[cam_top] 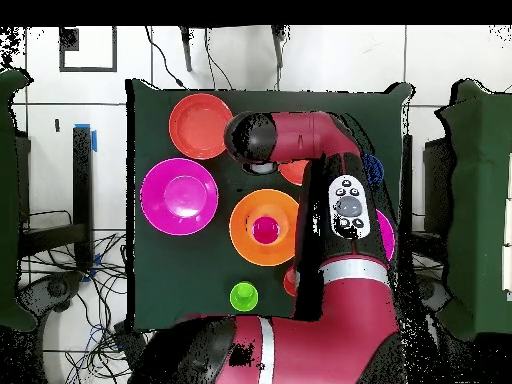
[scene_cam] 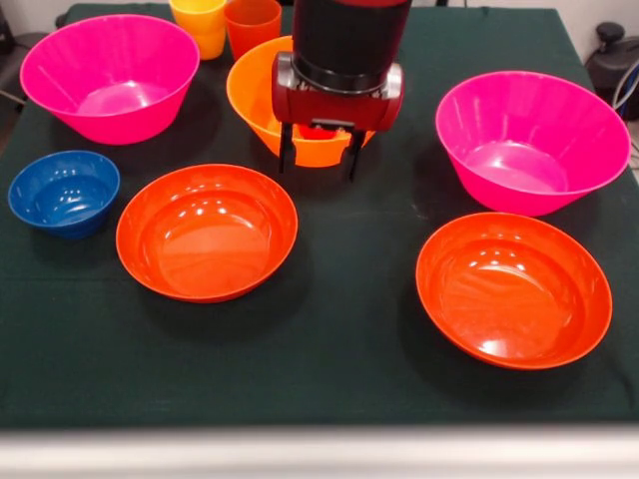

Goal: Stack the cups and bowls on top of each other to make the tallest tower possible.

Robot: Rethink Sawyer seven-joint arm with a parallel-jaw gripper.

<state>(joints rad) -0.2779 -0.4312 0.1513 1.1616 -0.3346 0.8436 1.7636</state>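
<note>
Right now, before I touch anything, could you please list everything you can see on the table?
Large pink bowls: two, deep pink, far left and right in the front view.
Large orange bowl: one, orange, far centre, behind the gripper.
Shallow bowls: two, red-orange, near left and near right.
Small bowl: one, blue, left edge.
Yellow cup and orange cup: one each, side by side at the far edge.
Red cup: one, inside the large orange bowl.
Green cup: one, near the robot's base, seen only overhead.
Table: one, dark green cover.
Arm: one, red and black.
Gripper: one, open, empty, in front of the orange bowl.
</note>
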